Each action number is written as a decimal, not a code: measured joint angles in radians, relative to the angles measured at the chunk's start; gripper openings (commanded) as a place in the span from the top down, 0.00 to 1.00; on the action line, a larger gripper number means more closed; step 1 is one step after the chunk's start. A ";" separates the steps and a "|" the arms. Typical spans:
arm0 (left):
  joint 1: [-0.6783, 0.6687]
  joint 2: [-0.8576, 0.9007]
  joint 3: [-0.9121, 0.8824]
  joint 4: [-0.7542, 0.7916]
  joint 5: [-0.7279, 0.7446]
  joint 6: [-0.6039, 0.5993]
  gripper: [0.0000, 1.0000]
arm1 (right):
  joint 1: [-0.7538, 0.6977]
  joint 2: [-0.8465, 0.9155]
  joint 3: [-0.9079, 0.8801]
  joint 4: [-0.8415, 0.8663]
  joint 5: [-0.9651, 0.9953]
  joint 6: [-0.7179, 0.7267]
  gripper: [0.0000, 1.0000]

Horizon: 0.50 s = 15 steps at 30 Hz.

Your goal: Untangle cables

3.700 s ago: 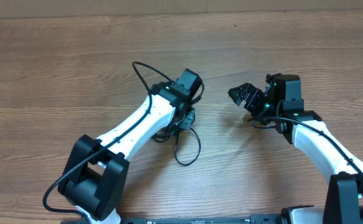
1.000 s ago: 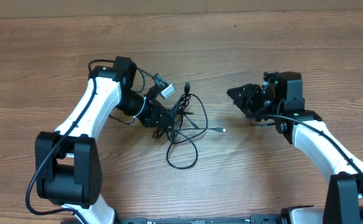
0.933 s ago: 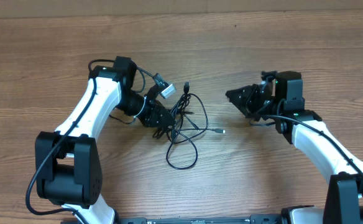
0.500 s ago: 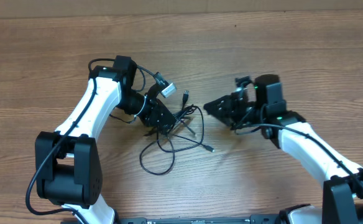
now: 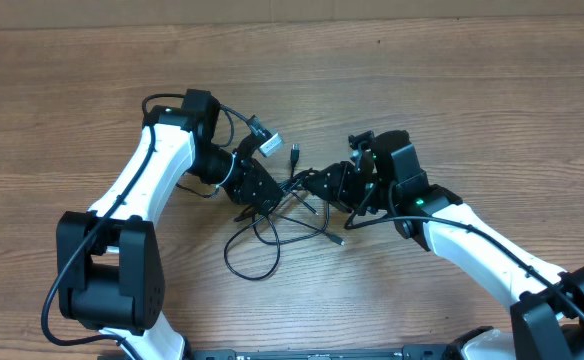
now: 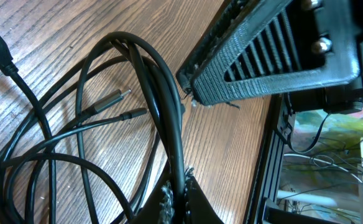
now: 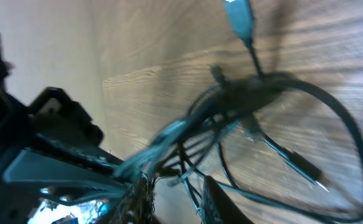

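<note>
**Two grippers closing on one knot**

Sprawled mid-table [image 5: 452,90] as a loose tangle: the cables [image 6: 161,87], loops trailing nearward, silver plug tips [image 6: 110,101] flat on the wood. Pinched tight on a thin part of the tangle by the left gripper [image 6: 179,200], seemingly to anchor the knot. Flanked on the right by the right gripper [image 7: 174,196], jaws parted around several strands, likely placed to draw one cord free. Too blurred there to judge contact.

Cables [image 5: 290,192] lie tangled mid-table [image 5: 72,90]. Left gripper [image 5: 260,196] at the tangle's 9 o'clock, right gripper [image 5: 317,186] at 3, tangle between them. Loose loop [image 5: 247,262] trails toward 7; plug end [image 5: 295,152] at 12.
</note>
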<state>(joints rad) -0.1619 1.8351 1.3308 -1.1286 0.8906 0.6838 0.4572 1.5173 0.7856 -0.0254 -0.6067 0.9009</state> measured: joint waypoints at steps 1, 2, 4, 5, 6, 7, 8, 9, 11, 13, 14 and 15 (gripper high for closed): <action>0.000 0.000 0.000 0.000 0.000 0.000 0.96 | 0.006 0.000 0.000 0.017 0.009 0.003 0.70; 0.000 0.000 0.000 0.002 0.000 0.000 0.96 | 0.010 0.000 0.000 0.030 0.016 0.008 0.70; 0.000 0.000 0.000 0.006 -0.001 0.000 0.96 | 0.016 0.000 0.000 0.040 0.036 0.021 0.70; 0.000 0.000 0.000 0.007 -0.001 0.000 0.96 | 0.017 0.000 0.000 0.039 0.047 0.031 0.70; 0.000 0.000 0.000 0.007 -0.001 0.000 0.96 | 0.017 0.000 0.000 0.040 0.060 0.041 0.71; 0.000 0.000 0.000 0.008 -0.001 0.000 0.96 | 0.017 0.000 0.000 0.040 0.073 0.050 0.71; 0.000 0.000 0.000 0.010 -0.001 0.000 0.96 | 0.017 0.000 0.000 0.040 0.084 0.059 0.71; 0.000 0.000 0.000 0.014 -0.001 -0.001 0.96 | 0.017 0.000 0.000 0.040 0.094 0.066 0.71; 0.000 0.000 0.000 0.031 -0.001 -0.008 0.96 | 0.019 0.000 0.000 0.040 0.111 0.076 0.71; 0.000 0.000 0.000 0.047 -0.002 -0.021 0.96 | 0.025 0.000 0.000 0.040 0.124 0.083 0.71; 0.000 0.000 0.000 0.056 -0.002 -0.029 0.96 | 0.029 0.000 0.000 0.040 0.132 0.087 0.72; 0.000 0.000 0.000 0.065 -0.002 -0.035 0.96 | 0.035 0.000 0.000 0.040 0.141 0.090 0.72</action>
<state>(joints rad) -0.1619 1.8351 1.3308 -1.0634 0.8890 0.6483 0.4927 1.5173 0.7856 0.0151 -0.4660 0.9909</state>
